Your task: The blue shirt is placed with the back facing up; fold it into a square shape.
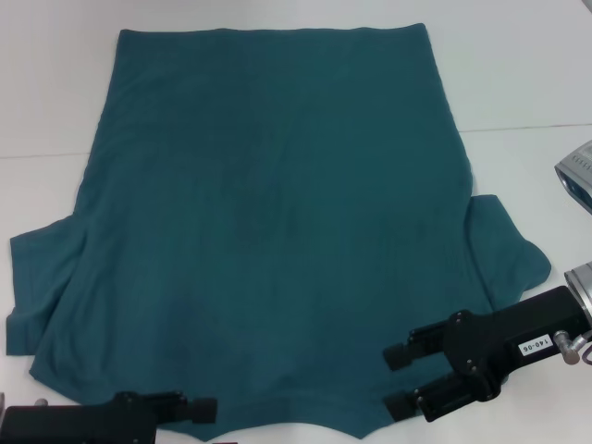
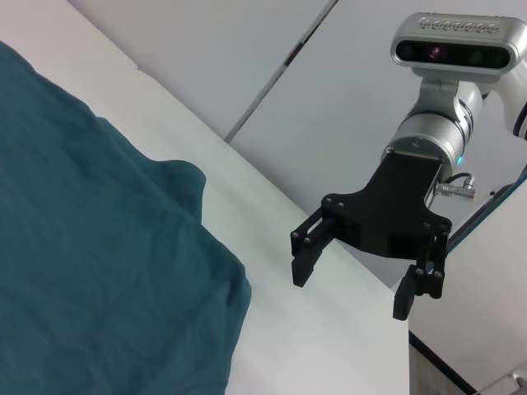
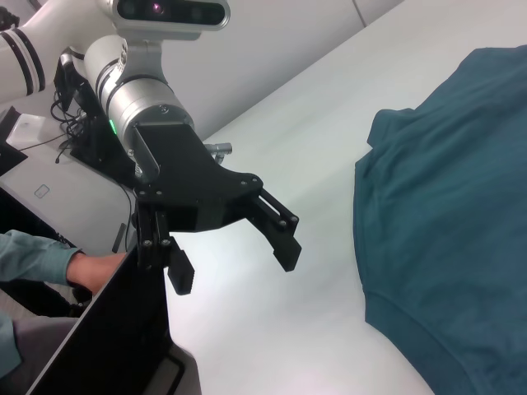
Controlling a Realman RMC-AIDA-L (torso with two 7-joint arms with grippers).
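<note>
Lying spread flat on the white table is the blue shirt, back up, its near edge running right under both grippers and its sleeves poking out to either side. The right gripper hovers over the near corner on its own side, jaws wide apart with nothing between them, and the sleeve sits just beyond and outboard of its fingertips. The left gripper hangs low at the opposite near corner; seen from the other wrist, its fingers stand apart too, empty, with the cloth edge well off to one side of it. No fold made yet, so this looks like the very start. Now, the fabric: soft, light knit, no stiffness at all, so it will sag, drape and drag along the table rather than hold a line. A pinch on a single layer at the hemmed edge or the sleeve seam looks best, both corners together, lifting evenly. Grab one side alone and the cloth will likely bunch and skew.
</note>
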